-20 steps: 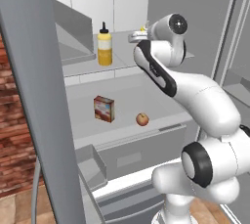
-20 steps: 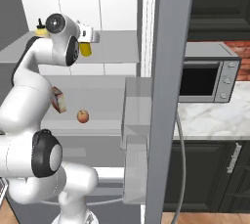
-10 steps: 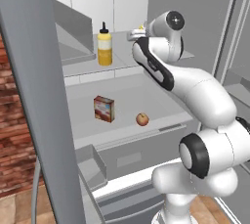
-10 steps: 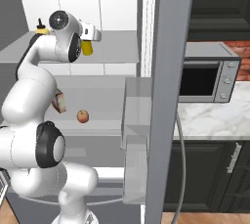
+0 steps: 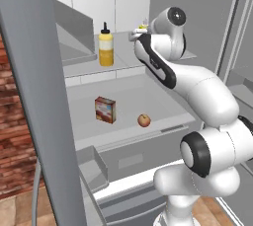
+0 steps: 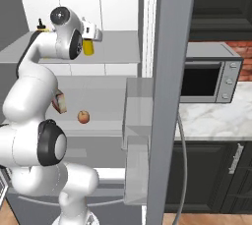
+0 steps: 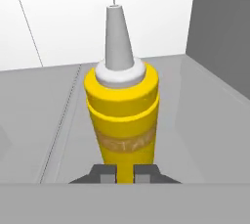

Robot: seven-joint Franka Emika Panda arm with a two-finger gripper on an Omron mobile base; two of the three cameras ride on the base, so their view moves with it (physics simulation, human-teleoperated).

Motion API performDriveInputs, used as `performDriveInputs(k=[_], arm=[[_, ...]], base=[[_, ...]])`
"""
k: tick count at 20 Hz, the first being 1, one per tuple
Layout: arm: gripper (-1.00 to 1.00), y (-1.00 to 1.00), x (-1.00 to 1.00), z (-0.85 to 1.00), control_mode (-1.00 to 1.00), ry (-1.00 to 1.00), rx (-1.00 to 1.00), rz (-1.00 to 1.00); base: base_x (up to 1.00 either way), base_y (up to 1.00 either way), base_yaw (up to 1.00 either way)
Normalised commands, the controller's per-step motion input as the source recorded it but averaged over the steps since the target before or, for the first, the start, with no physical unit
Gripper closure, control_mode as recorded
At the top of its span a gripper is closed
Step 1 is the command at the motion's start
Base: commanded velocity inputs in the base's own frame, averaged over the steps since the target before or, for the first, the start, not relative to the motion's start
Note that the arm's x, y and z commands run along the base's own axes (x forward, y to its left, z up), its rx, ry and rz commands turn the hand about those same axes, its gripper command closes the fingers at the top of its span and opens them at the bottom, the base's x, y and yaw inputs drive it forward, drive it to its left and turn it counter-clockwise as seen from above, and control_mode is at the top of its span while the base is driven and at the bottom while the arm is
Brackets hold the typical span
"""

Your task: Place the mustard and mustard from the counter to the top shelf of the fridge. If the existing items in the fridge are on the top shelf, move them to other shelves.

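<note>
The slim mustard bottle (image 7: 122, 115) stands gripped in the jaws of the gripper (image 7: 125, 173) over the fridge's top shelf (image 7: 44, 120), the second bottle (image 5: 105, 45) beside it, one apple (image 5: 144, 120) and one box (image 5: 105, 109) on the white shelf (image 5: 123, 96) below.

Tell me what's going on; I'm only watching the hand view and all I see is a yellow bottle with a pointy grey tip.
Observer: That slim bottle is gripped by the gripper, up at the grey top shelf of an open fridge.
Operator: Is anything else on that shelf?
Observer: Yes, a second yellow bottle with a black cap stands upright further left on it.
Operator: And below?
Observer: On the white shelf under it sit a small box and an apple, apart from each other.
</note>
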Motion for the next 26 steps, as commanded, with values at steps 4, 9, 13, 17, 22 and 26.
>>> performDriveInputs(k=[4,9,13,17,22,26], arm=[[-1.00,0.00,0.00,0.00,-1.00,0.00,0.00,0.00],[-1.00,0.00,0.00,0.00,-1.00,0.00,0.00,0.00],[-1.00,0.00,0.00,0.00,-1.00,0.00,0.00,0.00],[-1.00,0.00,-0.40,0.00,-1.00,-0.05,0.00,0.00],[-1.00,-0.01,-1.00,0.00,-1.00,-0.32,0.00,0.07],[-1.00,0.00,-1.00,0.08,-1.00,-0.43,0.00,0.15]], base=[[0.00,0.00,0.00],[0.00,0.00,0.00],[0.00,0.00,0.00],[0.00,0.00,0.00],[0.00,0.00,0.00],[0.00,0.00,0.00]])
